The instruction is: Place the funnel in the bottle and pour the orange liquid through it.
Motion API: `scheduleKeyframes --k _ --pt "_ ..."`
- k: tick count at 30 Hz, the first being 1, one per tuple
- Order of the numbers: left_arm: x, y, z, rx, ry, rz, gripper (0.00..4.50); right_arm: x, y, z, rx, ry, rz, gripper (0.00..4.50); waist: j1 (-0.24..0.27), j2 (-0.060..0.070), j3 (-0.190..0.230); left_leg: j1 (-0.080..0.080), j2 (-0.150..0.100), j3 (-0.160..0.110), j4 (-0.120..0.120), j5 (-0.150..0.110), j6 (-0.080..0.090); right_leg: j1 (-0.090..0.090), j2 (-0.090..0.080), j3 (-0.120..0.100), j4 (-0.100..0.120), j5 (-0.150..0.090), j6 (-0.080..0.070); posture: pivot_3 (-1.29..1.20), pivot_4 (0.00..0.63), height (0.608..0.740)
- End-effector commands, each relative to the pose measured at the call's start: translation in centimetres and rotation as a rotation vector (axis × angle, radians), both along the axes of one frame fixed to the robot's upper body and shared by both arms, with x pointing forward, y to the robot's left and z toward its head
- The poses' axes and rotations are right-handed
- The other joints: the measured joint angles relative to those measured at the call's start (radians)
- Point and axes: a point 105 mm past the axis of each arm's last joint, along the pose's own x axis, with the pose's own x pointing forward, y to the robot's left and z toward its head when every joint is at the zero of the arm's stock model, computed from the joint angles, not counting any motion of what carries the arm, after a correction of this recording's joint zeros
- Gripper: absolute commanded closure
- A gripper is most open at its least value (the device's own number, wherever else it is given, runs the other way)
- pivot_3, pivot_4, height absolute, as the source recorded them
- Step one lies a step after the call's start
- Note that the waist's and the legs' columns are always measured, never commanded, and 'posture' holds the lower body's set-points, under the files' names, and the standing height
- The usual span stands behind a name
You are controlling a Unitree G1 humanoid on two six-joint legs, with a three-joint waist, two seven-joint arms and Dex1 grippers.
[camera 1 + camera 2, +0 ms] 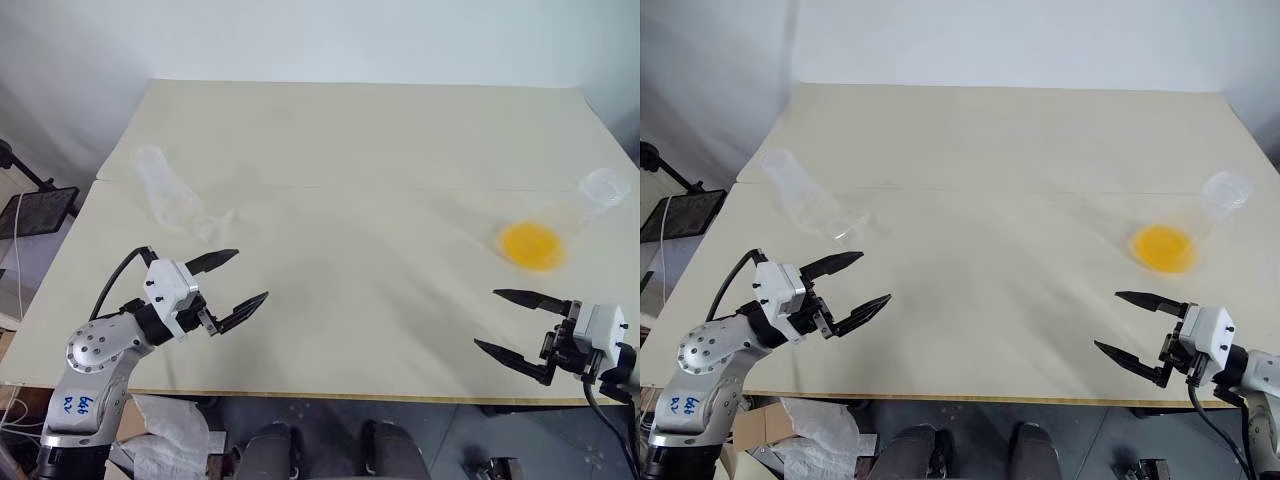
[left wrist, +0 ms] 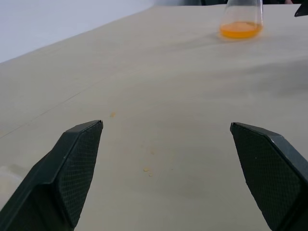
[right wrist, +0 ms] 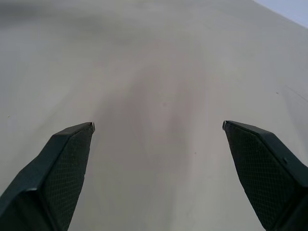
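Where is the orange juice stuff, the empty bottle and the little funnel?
orange liquid point(image 1: 531, 245), left eye view, middle of the pool.
bottle point(image 1: 165, 190), left eye view, clear side wall.
funnel point(image 1: 217, 226), left eye view, its faint clear cup beside the bottle.

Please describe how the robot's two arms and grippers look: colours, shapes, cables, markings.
Each gripper, left gripper and right gripper, has two black pointed fingers with textured pads on a white boxy body. A black cable runs to each. The left arm's round grey metal joint carries a white label with blue handwriting.
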Motion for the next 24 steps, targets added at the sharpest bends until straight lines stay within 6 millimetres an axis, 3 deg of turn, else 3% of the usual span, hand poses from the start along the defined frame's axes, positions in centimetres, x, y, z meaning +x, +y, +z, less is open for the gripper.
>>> scheduleKeyframes --k 1,6,8,12,15,17,20,24 --pt "0.0 0.2 1.3 0.001 -0.078 0.031 0.0 0.3 0.1 0.6 0.006 -0.044 0.0 0.02 0.001 0.0 0.0 0.0 0.0 0.0 0.0 0.0 0.0 0.0 0.0 0.0 0.0 0.0 0.0 0.0 0.15 0.74" --pt "-0.3 2.0 1.4 -0.076 -0.067 0.119 0.0 1.5 2.2 0.8 0.076 -0.049 0.054 0.02 -0.001 0.0 0.0 0.0 0.0 0.0 0.0 0.0 0.0 0.0 0.0 0.0 0.0 0.0 0.0 0.0 0.15 0.74" --pt "-0.4 4.2 1.2 -0.148 -0.064 0.233 0.0 2.2 3.5 1.1 0.116 -0.064 0.082 0.02 -0.007 0.0 0.0 0.0 0.0 0.0 0.0 0.0 0.0 0.0 0.0 0.001 0.0 0.0 0.0 0.0 0.15 0.74" --pt "-2.4 10.9 -1.0 -0.262 -0.063 0.614 0.0 4.1 7.6 2.9 0.262 -0.118 0.146 0.02 -0.024 0.0 0.0 0.002 0.002 0.0 -0.001 -0.001 -0.002 -0.001 0.0 0.0 0.002 -0.001 -0.001 0.0 0.15 0.74" --pt "-4.3 13.9 -2.2 -0.354 -0.072 0.814 0.0 5.0 9.4 3.9 0.322 -0.145 0.168 0.02 -0.021 -0.001 0.0 0.002 0.002 0.0 0.0 -0.001 -0.002 -0.001 0.0 0.0 0.002 -0.001 -0.001 0.0 0.15 0.74" --pt "-5.1 14.3 -2.4 -0.39 -0.079 0.861 0.0 5.5 10.0 4.2 0.339 -0.153 0.177 0.02 -0.015 -0.002 0.0 0.002 0.001 0.0 0.0 -0.002 -0.001 -0.001 -0.001 0.0 0.002 -0.001 -0.001 0.0 0.15 0.74" --pt "-5.1 13.2 -2.1 -0.406 -0.078 0.834 0.0 5.8 10.4 4.2 0.337 -0.153 0.189 0.02 0.004 -0.004 0.0 0.002 0.0 -0.001 0.0 -0.003 0.0 0.0 -0.002 0.0 0.002 -0.001 -0.001 0.0 0.15 0.74" --pt "-3.5 12.2 -0.9 -0.378 -0.076 0.764 0.0 6.1 10.2 4.4 0.328 -0.154 0.188 0.02 0.003 -0.006 -0.001 0.002 0.0 0.0 0.0 -0.003 0.0 0.0 -0.002 0.0 0.002 -0.001 -0.001 0.0 0.15 0.74"
